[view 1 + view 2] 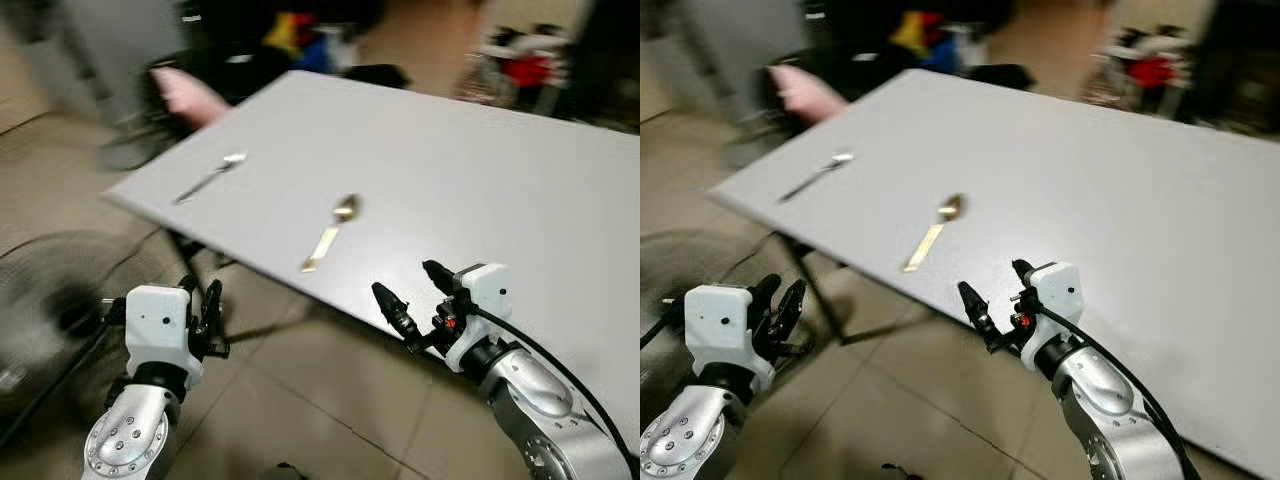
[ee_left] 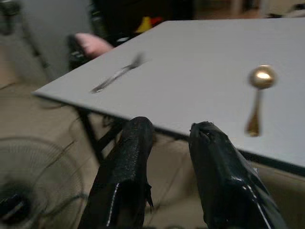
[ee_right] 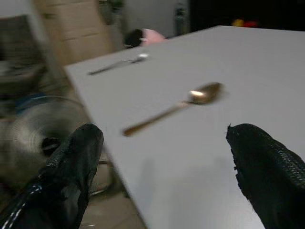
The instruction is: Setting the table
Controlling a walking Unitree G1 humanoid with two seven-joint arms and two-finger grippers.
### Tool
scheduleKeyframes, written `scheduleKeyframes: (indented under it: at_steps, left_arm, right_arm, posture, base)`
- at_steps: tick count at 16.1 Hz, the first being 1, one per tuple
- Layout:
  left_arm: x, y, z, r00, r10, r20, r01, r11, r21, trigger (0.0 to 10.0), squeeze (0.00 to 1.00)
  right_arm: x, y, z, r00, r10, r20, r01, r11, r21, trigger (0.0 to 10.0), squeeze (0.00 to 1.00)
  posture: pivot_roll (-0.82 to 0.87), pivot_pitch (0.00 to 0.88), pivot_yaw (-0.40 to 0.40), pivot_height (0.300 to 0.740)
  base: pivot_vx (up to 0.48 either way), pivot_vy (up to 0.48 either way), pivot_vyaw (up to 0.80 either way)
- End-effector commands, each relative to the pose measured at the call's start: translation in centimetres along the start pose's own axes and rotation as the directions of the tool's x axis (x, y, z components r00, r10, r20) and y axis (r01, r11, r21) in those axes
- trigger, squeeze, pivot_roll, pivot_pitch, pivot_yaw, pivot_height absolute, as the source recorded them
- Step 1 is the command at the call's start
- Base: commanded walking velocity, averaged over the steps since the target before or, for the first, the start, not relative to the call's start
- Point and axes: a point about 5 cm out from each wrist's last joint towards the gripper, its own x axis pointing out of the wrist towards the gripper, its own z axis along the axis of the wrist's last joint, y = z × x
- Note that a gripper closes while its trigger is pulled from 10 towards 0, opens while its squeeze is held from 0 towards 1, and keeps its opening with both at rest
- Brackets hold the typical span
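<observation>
Head views: gold spoon (image 1: 333,232) lies near the near edge of the grey table (image 1: 480,170), silver fork (image 1: 210,177) further left; right gripper (image 1: 412,295) spread wide, empty, at the edge. Left wrist: left gripper (image 2: 167,167) parted a bit, nothing held, above table level. Right wrist: gold spoon ahead btwn fingers (image 3: 267,167). Best approach, imo: come in low over the handle w/ right, pinch across it, not the bowl.

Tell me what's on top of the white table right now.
On the table lie a gold spoon near the front edge and a silver fork toward the left corner, apart from each other. The right gripper, fingers open, is at the table's edge, hiding a little of it.
</observation>
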Motion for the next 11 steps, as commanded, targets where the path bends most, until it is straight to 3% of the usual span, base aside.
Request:
scheduleKeyframes:
  at_steps: [1,8,11]
  left_arm:
    - [-0.15,0.41,0.4,1.0,0.013,0.013,-0.014,1.0,0.024,10.0,0.0]
    - [-0.42,0.37,0.23,1.0,0.02,0.014,-0.021,0.996,0.083,10.0,0.0]
    - [-0.5,0.61,0.3,0.999,0.05,0.019,-0.05,0.997,0.05,10.0,0.0]
  right_arm:
    - [0.3,0.19,0.23,0.999,0.031,0.017,-0.031,1.0,0.006,10.0,1.0]
    - [0.67,0.72,0.06,0.996,0.089,0.019,-0.089,0.996,0.005,10.0,1.0]
    - [0.91,0.71,-0.02,0.995,0.094,0.017,-0.094,0.996,0.003,10.0,1.0]
  posture:
    - [-0.05,0.0,0.084,0.74]
    - [-0.04,0.0,0.075,0.74]
    - [-0.03,0.0,0.07,0.74]
  base:
    - [0.0,0.0,0.8]
    - [0.0,0.0,0.8]
    - [0.0,0.0,0.8]
